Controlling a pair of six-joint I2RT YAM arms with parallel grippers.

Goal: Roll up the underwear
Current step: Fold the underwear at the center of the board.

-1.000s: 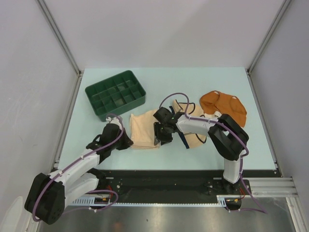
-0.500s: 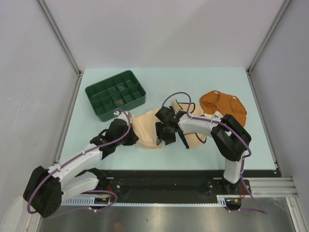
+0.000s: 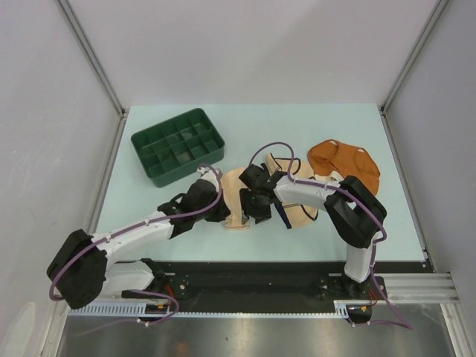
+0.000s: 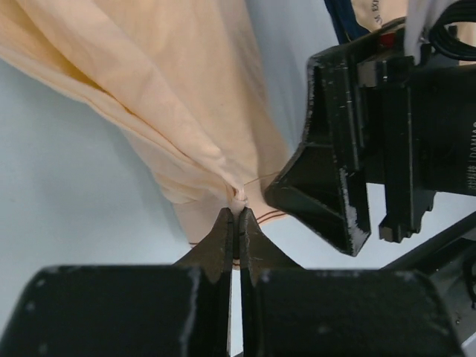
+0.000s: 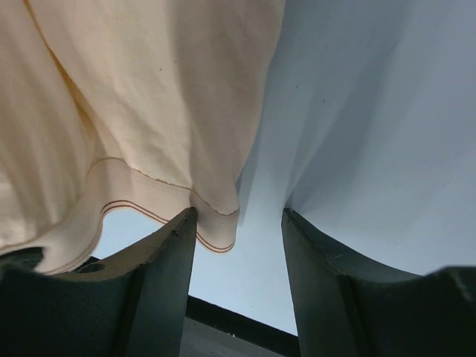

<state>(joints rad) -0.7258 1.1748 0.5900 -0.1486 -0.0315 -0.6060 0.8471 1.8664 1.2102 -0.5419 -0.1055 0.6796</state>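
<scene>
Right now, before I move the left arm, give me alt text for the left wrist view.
The left gripper, its tips shut, pinches a bunched bit of the pale peach underwear, which fans out up and to the left over the pale blue table. The black right gripper stands open just to the right, close beside the cloth's striped hem.

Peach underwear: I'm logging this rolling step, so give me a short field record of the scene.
peach underwear: bunched, pinched at one edge
left gripper: shut on the peach underwear's edge
right gripper: open, at its hem
cream underwear: lies right of the peach one
rust-orange underwear: spread out, far right
tray: dark green, far left
</scene>
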